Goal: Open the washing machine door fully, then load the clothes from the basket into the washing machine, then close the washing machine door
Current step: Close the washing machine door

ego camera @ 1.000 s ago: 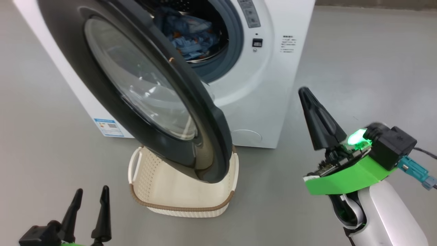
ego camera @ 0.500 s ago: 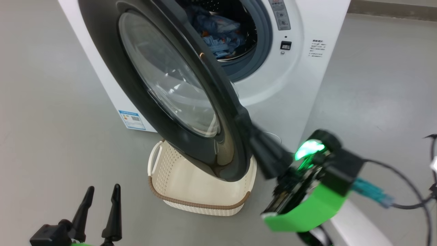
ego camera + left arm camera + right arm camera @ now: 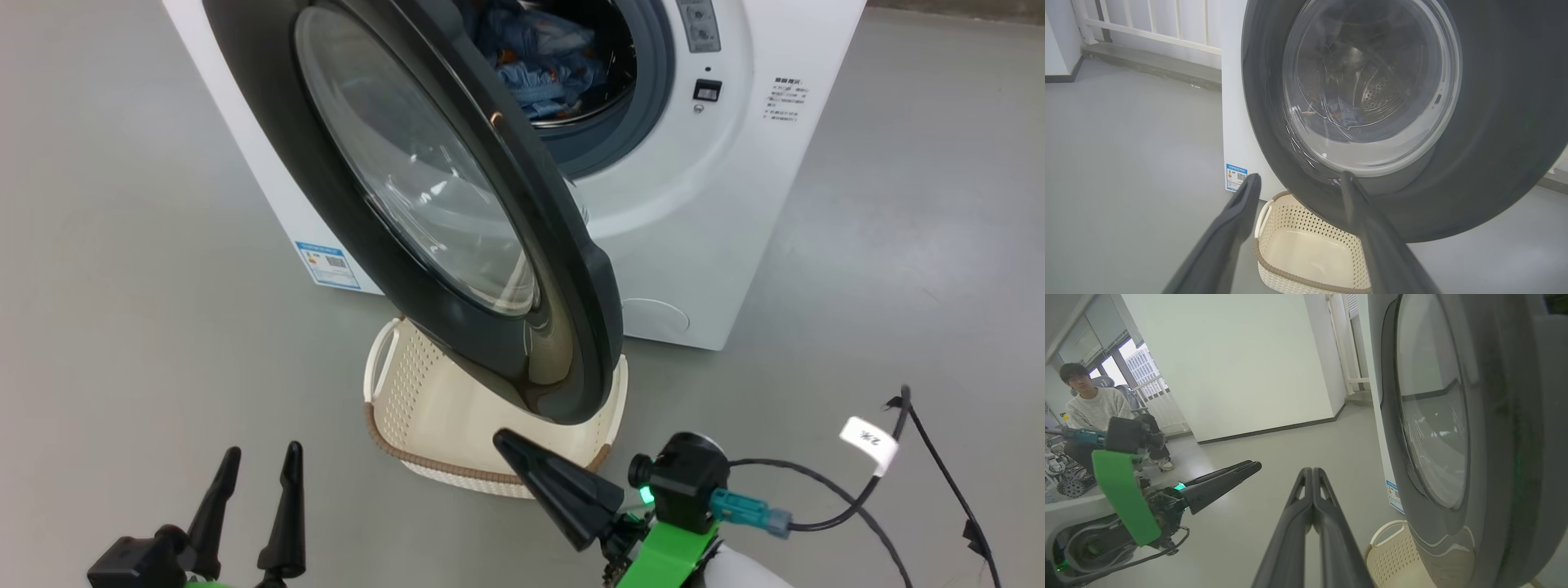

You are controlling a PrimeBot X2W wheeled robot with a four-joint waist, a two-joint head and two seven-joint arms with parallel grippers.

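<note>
The white washing machine [image 3: 702, 220] stands with its door [image 3: 563, 269] swung out over the basket [image 3: 408, 408]. Blue printed clothes [image 3: 543, 61] lie inside the drum. The cream basket holds nothing that I can see. My right gripper [image 3: 510, 445] is shut and empty, low in front of the basket's near rim, just below the door's bottom edge. The right wrist view shows it [image 3: 1310, 471] pointing past the door's [image 3: 1494, 457] outer face. My left gripper [image 3: 261, 453] is open and empty at the lower left, and in the left wrist view [image 3: 1300, 176] it faces the door glass [image 3: 1372, 90] and basket [image 3: 1306, 249].
Grey floor surrounds the machine. A blue label sticker [image 3: 328, 263] is low on the left of its front and a round flap [image 3: 653, 314] low on its front. A cable with a white tag [image 3: 869, 437] hangs by my right arm. A person [image 3: 1090, 408] sits far behind my left arm.
My right gripper, still shut, has dropped from beside the door's free edge to low in front of the basket. The head camera has shifted too. The left gripper stays open.
</note>
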